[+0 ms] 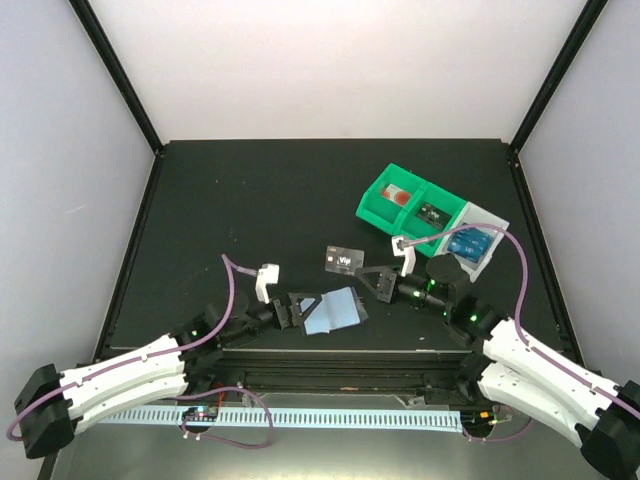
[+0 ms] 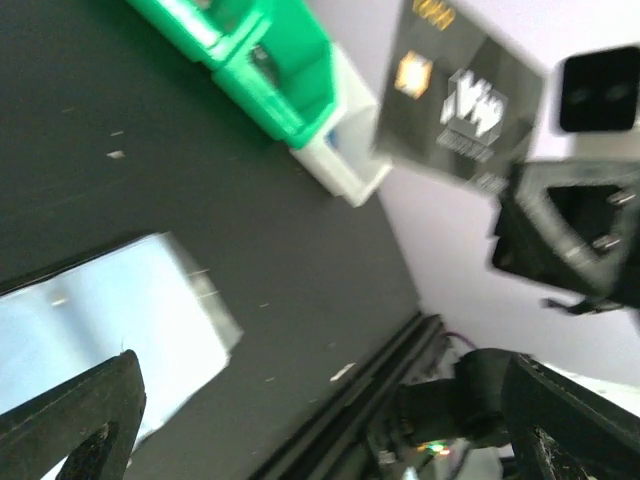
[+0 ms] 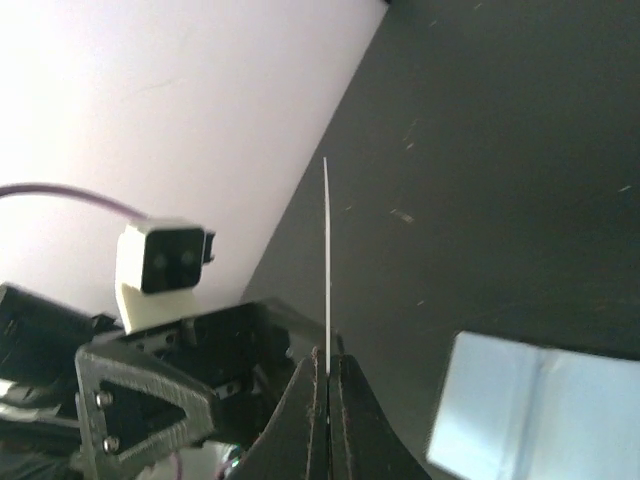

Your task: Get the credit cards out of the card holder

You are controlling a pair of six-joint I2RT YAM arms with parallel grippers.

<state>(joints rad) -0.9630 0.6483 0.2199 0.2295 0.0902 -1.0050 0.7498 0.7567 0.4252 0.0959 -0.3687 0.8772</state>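
Right gripper (image 3: 326,365): jaws pressed fully together on bottom edge of dark grey rectangular plastic credit card (image 1: 342,259), which has gold chip and white logo. Card stands edge-up, raised off black table (image 1: 220,200), apart from holder.

Left gripper (image 1: 300,312): jaws spread wide, nothing between them. Pale blue-grey soft plastic folding card holder (image 1: 335,310) lies flat on table just ahead of it, between both grippers.

Farther right: green-and-grey plastic compartment tray (image 1: 382,205); bright-blue plastic cards (image 1: 468,243) in its pale end compartment.
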